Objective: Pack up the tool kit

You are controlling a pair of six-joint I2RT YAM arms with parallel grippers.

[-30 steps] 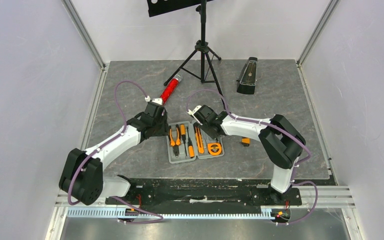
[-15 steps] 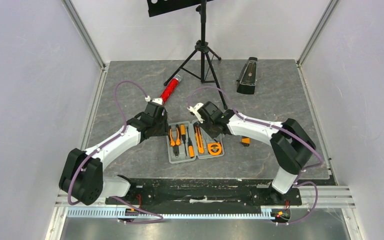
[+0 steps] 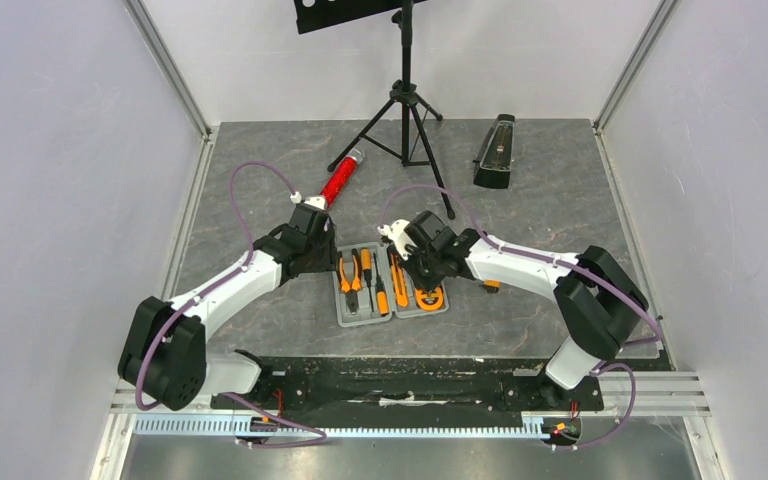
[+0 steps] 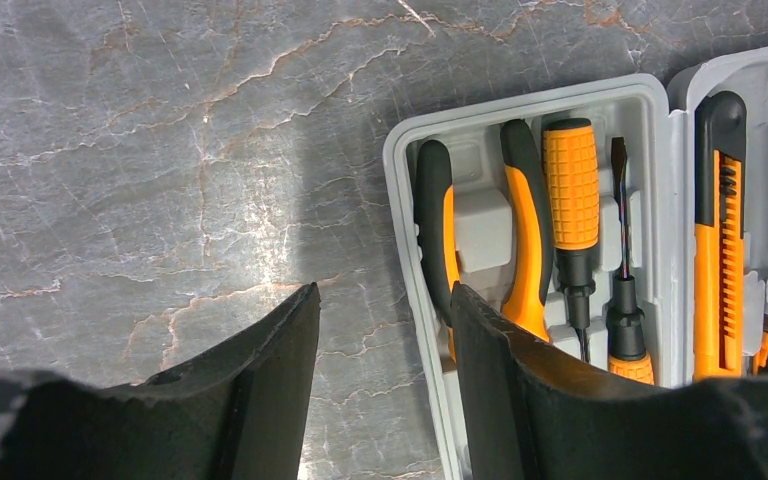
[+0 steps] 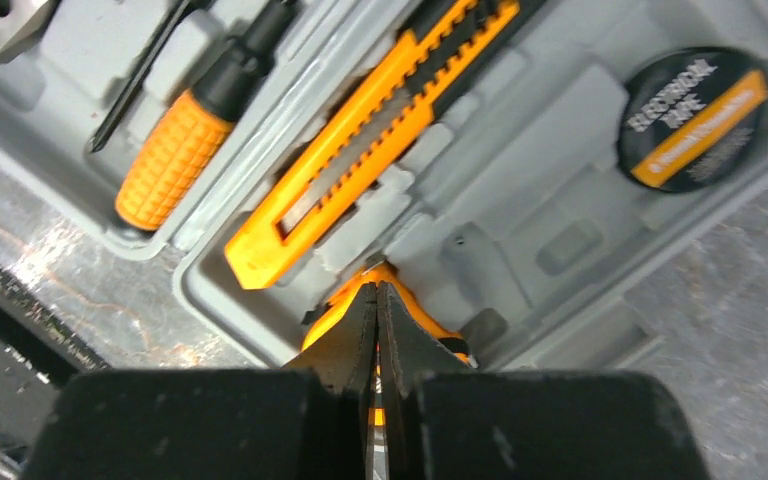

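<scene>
Worktop: grey veined stone-look slab (image 3: 580,230) carrying everything.
Case: flat grey plastic clamshell case (image 3: 355,317), lying open near the middle of the worktop between the two arms, hinge running near to far.
Left half of case: orange-and-black pliers (image 4: 525,250) in the leftmost recess. To their right, a stout orange-handled screwdriver (image 4: 570,185) and a slim flat-blade screwdriver (image 4: 620,300), each seated in its own slot.
Right half of case: orange-and-black snap-off knife (image 5: 360,150) alongside the hinge. A black round roll with orange label (image 5: 695,120) in a round recess. An orange round tape measure (image 3: 428,297) at the near end, partly covered by the right arm's wrist.
Left claw (image 4: 382,292): spread, with nothing between the fingers. Placed at the left rim of the case, right finger over the rim by the pliers, left finger over bare worktop.
Right claw (image 5: 376,292): pressed together, tips directly over the tape measure. Cannot tell whether touching it.
Loose piece: small orange-and-black item (image 3: 491,284) on the worktop just right of the case, partly hidden by the right arm.
Far side: red glittery cylinder (image 3: 340,180) left of centre, black wedge-shaped metronome (image 3: 495,150) to the right, black tripod stand (image 3: 405,110) between them.
</scene>
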